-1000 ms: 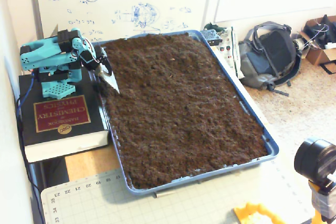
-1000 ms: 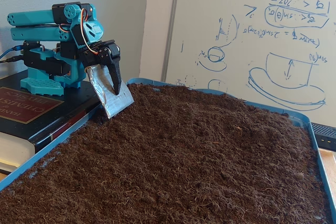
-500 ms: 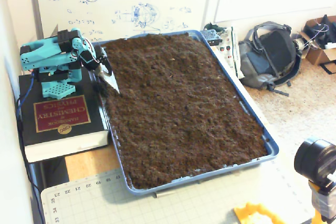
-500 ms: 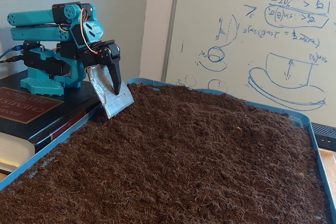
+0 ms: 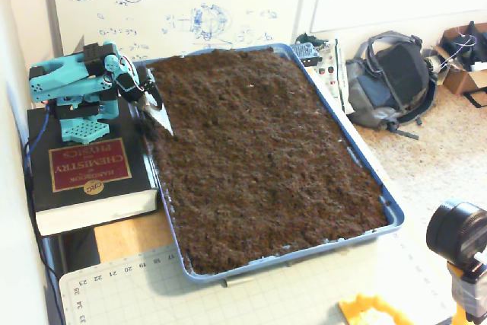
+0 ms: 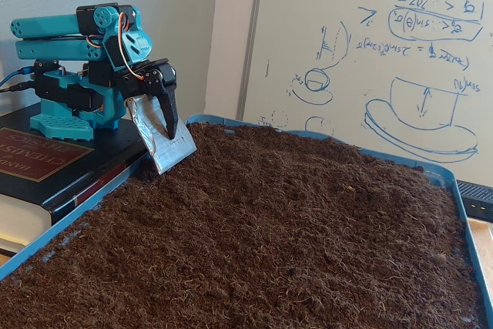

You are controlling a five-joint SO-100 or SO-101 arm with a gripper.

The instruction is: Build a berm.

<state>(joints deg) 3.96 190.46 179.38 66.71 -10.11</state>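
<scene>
A blue tray (image 5: 367,161) (image 6: 69,219) is filled edge to edge with dark brown crumbly soil (image 5: 259,150) (image 6: 269,236). The soil lies as a roughly even layer, and no berm shows in either fixed view. The teal arm (image 5: 72,81) (image 6: 77,59) sits folded at the tray's left back corner. Its gripper (image 5: 161,116) (image 6: 173,144) points down at the soil's edge. One side carries a foil-covered flat blade (image 6: 166,144) whose lower edge touches the soil, and the black finger (image 6: 168,109) lies against it, so the gripper is shut.
The arm's base stands on a thick dark book (image 5: 87,169) (image 6: 38,159) left of the tray. A whiteboard (image 5: 190,5) (image 6: 385,59) leans behind. A backpack (image 5: 392,81) lies to the right, a cutting mat (image 5: 228,298) in front, and a camera (image 5: 456,234) at the lower right.
</scene>
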